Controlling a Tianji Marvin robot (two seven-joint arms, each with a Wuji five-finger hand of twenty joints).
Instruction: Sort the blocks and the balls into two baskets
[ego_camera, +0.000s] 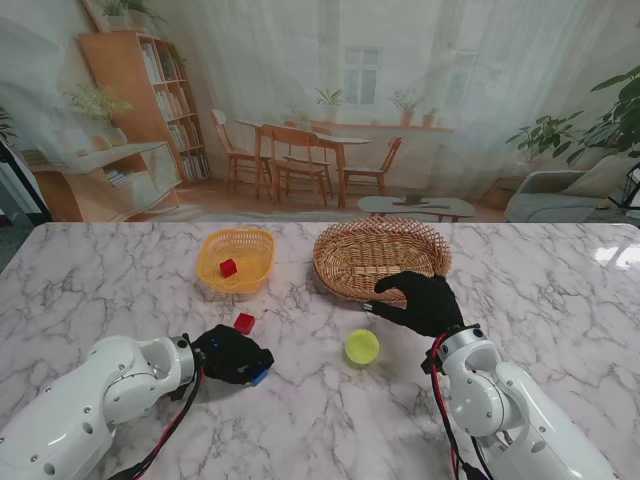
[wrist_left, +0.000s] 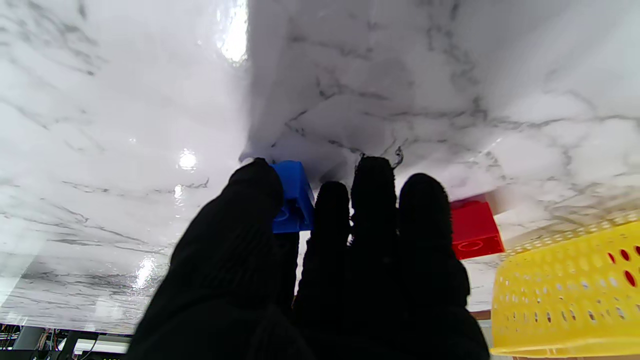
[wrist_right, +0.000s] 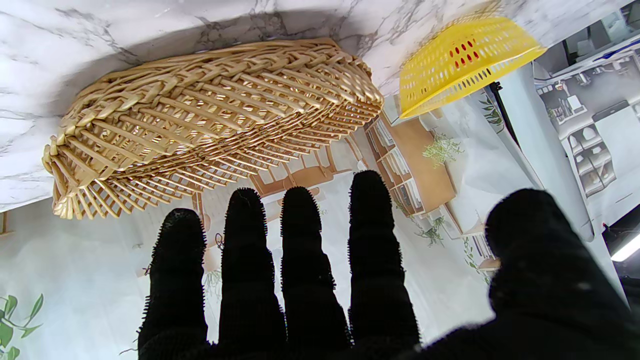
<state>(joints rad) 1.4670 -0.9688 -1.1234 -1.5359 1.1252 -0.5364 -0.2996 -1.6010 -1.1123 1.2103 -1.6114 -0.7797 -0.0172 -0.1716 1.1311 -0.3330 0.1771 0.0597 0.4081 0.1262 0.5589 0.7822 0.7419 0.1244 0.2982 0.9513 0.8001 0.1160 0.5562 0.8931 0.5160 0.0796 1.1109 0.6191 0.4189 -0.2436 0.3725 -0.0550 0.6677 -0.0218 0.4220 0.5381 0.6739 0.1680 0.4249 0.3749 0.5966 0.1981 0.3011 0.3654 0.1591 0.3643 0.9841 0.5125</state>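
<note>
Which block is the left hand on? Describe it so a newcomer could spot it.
Start at the yellow basket on the marble table, then come nearer to me to the black left hand. The blue block peeks from under its fingers. The loose block beside it is red and untouched.

three blocks (ego_camera: 229, 268), one ball (ego_camera: 362, 347), two baskets (ego_camera: 262, 243)

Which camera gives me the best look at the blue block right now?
The left wrist view: the blue block shows small in it, pinched between thumb and fingers of the left hand. The stand view shows only a blue corner under that hand. The right wrist view misses it.
</note>
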